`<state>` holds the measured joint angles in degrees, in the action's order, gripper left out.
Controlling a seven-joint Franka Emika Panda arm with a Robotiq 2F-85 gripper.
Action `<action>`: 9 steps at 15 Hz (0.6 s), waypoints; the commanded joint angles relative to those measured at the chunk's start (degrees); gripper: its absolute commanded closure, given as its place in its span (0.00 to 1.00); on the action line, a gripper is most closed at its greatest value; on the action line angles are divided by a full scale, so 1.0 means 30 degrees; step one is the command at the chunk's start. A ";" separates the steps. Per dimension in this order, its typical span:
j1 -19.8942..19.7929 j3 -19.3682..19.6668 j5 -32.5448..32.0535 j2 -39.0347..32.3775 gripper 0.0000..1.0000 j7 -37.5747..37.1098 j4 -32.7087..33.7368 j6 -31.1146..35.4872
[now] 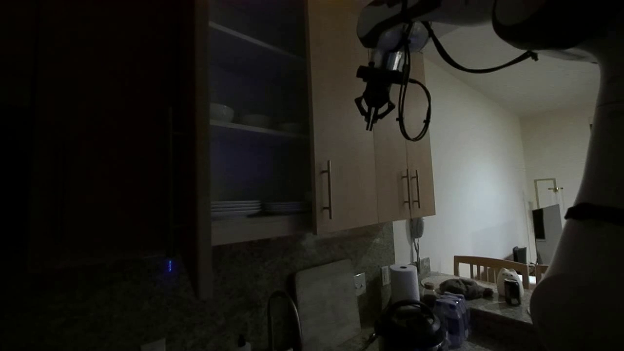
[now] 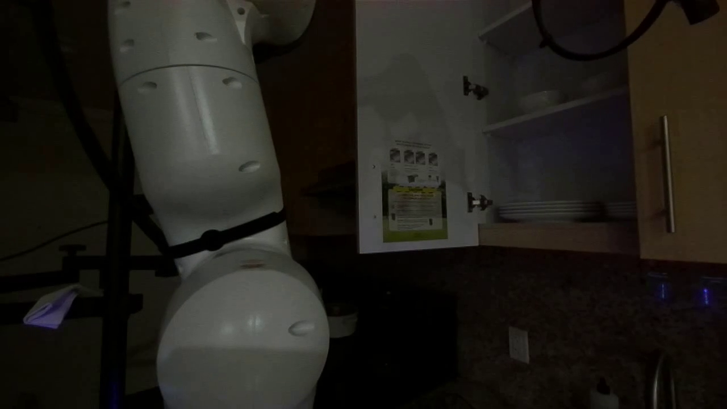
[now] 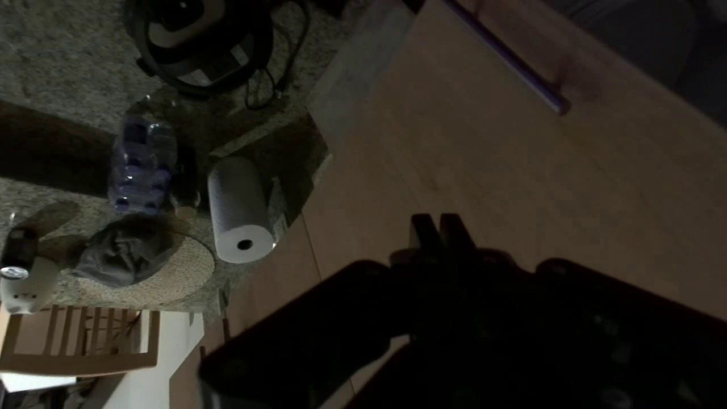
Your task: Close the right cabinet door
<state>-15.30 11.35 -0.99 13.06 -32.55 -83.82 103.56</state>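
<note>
The right cabinet door (image 1: 351,190) is a tan wood panel with a vertical bar handle (image 1: 329,189). It also shows at the right of an exterior view (image 2: 704,187), with its inner face hidden. I cannot tell whether a gap remains between it and the cabinet. My gripper (image 1: 370,127) hangs in front of the door's upper part, fingers pointing down, right of and above the handle. In the wrist view my gripper (image 3: 436,217) is shut and empty, with the door's tan face (image 3: 511,176) behind it. I cannot tell whether they touch.
The left door stands wide open, dark outside (image 1: 112,146), with a leaflet on its inner face (image 2: 417,108). Open shelves (image 1: 261,127) hold bowls and plates. Narrower tan doors (image 1: 391,204) adjoin on the right. A black cooker (image 1: 412,326), paper towel roll (image 1: 404,283) and bottles (image 1: 451,319) stand below.
</note>
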 commanded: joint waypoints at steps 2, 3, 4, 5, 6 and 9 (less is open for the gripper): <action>0.0176 -0.0319 -0.1389 -0.0040 0.92 0.1430 -0.0165 -0.2331; 0.0296 -0.0319 -0.1265 0.0031 0.92 0.1961 -0.0343 -0.2846; 0.0433 -0.0281 -0.1060 0.0101 0.92 0.2557 -0.0498 -0.3252; 0.0539 -0.0338 -0.1215 0.0242 0.92 0.3132 -0.0820 -0.3502; 0.0620 -0.0375 -0.1337 0.0290 0.92 0.3608 -0.0961 -0.3760; 0.0741 -0.0720 -0.2554 0.0388 0.92 0.4423 -0.1837 -0.4216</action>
<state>-13.59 10.09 -4.76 12.79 -22.00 -85.83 92.11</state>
